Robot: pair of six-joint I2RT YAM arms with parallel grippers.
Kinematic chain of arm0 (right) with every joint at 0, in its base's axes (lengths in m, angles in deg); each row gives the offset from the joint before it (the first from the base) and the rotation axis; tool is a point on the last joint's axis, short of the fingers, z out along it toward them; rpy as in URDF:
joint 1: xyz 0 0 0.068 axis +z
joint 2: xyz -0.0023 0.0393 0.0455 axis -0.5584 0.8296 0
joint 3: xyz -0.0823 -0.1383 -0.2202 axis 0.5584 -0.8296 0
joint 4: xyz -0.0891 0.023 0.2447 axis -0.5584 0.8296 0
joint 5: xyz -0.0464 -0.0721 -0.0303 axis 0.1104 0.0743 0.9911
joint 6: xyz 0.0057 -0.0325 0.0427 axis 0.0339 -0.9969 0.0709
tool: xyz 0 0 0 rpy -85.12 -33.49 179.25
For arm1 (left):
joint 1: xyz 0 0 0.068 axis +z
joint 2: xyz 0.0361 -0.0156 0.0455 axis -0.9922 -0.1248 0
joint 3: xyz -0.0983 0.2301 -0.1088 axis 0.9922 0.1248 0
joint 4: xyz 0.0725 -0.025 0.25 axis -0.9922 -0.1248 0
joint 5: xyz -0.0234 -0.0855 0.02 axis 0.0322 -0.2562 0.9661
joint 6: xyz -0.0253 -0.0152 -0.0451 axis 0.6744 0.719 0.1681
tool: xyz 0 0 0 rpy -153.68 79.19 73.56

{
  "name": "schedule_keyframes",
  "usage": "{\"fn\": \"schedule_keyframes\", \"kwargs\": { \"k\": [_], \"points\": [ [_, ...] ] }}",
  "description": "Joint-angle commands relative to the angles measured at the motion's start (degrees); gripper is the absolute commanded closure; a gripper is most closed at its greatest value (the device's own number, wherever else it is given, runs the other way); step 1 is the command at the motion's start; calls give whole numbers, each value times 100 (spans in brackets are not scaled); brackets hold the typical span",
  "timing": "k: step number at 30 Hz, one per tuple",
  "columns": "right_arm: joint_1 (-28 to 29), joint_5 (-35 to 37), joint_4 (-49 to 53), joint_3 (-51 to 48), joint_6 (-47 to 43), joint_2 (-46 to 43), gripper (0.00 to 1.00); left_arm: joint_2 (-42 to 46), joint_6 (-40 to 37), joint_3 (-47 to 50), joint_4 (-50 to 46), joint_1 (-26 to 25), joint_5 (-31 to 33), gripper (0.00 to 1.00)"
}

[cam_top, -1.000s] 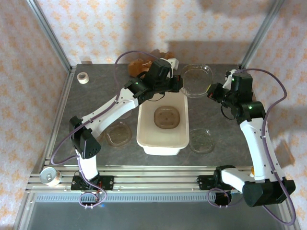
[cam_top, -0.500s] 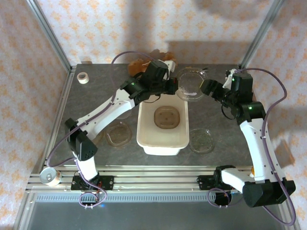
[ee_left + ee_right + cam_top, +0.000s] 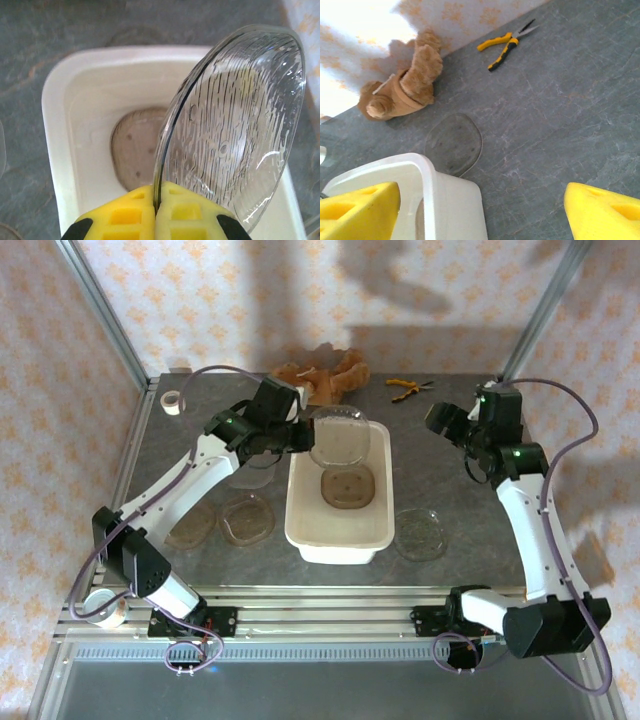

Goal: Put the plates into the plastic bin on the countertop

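Pinching the held plate (image 3: 235,125) by its rim, the left gripper (image 3: 155,205) has both yellow fingers pressed together on the edge. Their bases are cut off at the bottom of the wrist view. We see that plate standing on edge over the far end of the plastic bin (image 3: 55,125).

Right gripper (image 3: 481,200) is spread wide with nothing between the fingers, and just their tips poke in at the lower corners. From above it hangs over the countertop (image 3: 450,490) at 2 o'clock of the bin.

The bin plate (image 3: 347,485) lies flat on the bin floor, half hidden behind the held plate in the left wrist view. The right wrist view gives us a far plate (image 3: 454,143) flat on the countertop just past the bin's corner. From above we can hardly make it out under the left gripper.

From above we also get a right plate (image 3: 420,533) at 4 o'clock of the bin, and a near-left plate (image 3: 247,518) and an outer-left plate (image 3: 190,527) at 8 o'clock.
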Motion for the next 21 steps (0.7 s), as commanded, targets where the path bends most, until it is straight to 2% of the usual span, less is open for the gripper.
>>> {"fn": "schedule_keyframes", "kwargs": {
  "k": [1,11,21],
  "points": [
    [-26,276,-101,-24,-104,43,15,-223,-47,20,-341,13,-440,100],
    [-61,333,-123,-97,-138,354,15,-1141,29,-267,-631,35,-594,100],
    [-68,341,-102,-254,-176,520,15,-1850,161,-617,-491,-20,-696,100]
  ]
}}
